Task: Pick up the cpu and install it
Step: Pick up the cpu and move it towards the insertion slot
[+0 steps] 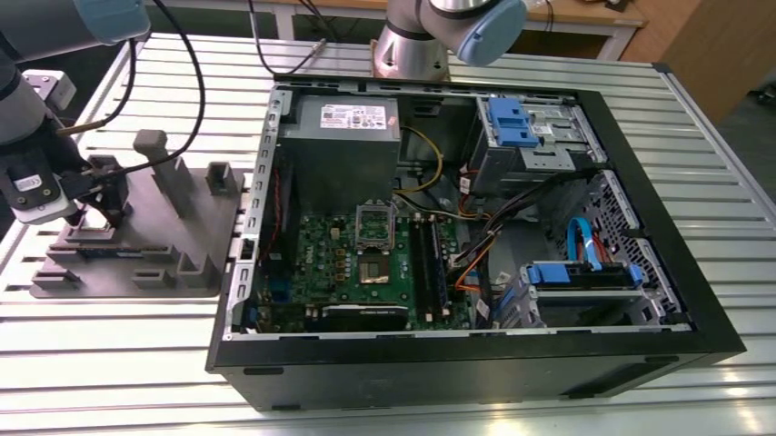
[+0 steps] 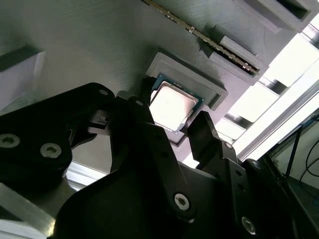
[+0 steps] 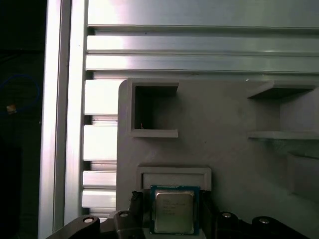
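cpu (image 3: 173,211) | square, silvery top, green rim | flat | seated in grey holder (image 3: 224,129) recess

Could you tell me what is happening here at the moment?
The arm's gripper is down over the cpu, which lies flat in its recess on the grey holder tray beside the open computer case. The cpu has not been lifted out, so it is not yet on the motherboard.

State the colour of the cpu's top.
The cpu is silvery-grey on top, green-rimmed; clearest in the first wrist view.
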Robot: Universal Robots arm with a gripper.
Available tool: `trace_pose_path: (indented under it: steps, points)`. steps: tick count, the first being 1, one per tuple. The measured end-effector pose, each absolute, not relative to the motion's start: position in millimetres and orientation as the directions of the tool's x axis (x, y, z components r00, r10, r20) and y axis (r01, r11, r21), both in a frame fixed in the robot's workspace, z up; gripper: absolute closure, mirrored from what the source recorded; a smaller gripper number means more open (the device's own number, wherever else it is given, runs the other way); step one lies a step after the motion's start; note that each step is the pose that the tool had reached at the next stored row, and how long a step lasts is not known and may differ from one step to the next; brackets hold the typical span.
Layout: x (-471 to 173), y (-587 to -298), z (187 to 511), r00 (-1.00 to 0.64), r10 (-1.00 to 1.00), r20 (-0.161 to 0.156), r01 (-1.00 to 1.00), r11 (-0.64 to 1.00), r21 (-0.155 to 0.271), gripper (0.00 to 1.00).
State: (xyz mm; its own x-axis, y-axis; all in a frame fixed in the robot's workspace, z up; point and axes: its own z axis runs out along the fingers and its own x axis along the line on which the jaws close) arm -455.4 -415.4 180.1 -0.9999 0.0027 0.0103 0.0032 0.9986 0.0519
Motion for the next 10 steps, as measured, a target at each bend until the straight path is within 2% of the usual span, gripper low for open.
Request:
trace_pose_path:
  steps: [10]
  points:
    - [-455.4, -415.4, 182.3, -1.000, 0.003, 0.010, 0.003, 0.999, 0.051, 0.44]
